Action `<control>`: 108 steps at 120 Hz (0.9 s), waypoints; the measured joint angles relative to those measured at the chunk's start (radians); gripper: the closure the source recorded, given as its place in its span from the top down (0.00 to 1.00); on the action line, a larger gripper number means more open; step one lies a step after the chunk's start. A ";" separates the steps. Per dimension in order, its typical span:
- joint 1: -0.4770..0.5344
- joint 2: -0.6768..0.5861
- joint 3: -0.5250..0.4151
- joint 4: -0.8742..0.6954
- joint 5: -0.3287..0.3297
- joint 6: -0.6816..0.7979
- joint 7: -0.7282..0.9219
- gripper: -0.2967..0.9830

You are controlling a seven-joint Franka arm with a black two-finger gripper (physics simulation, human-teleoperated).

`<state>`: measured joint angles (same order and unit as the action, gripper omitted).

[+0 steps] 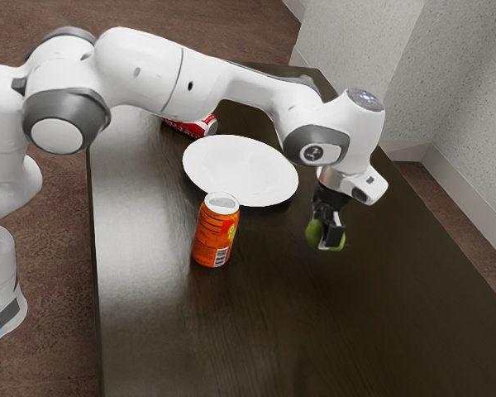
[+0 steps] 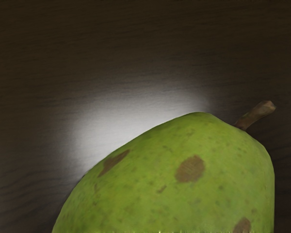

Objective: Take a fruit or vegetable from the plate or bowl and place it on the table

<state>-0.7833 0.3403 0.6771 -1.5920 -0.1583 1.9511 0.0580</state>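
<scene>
We've got our gripper [image 1: 328,236] clamped on the green pear [image 1: 314,233] — it's over the table [image 1: 273,331], four o'clock from the white plate [image 1: 240,169] in the exterior view! At seven, an orange can [image 1: 212,236] flaunts its barcode [image 1: 221,255] — we can't read the other print.

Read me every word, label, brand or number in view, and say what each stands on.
Nothing is readable.
Orange metal can: small dark print and a barcode, too small.
Red metal can: white marks, too small and partly hidden by the white robot arm.
White robot arm: round emblem on a joint, too small.
Green pear, white plate: no text seen.
</scene>
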 joint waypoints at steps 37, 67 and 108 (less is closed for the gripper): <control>0.014 0.041 0.000 -0.002 -0.062 0.024 -0.005 0.50; 0.023 0.066 -0.001 0.000 -0.099 0.029 -0.007 0.50; 0.023 0.061 0.013 0.091 -0.113 -0.015 0.002 0.72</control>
<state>-0.7599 0.4013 0.6903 -1.5013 -0.2708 1.9358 0.0603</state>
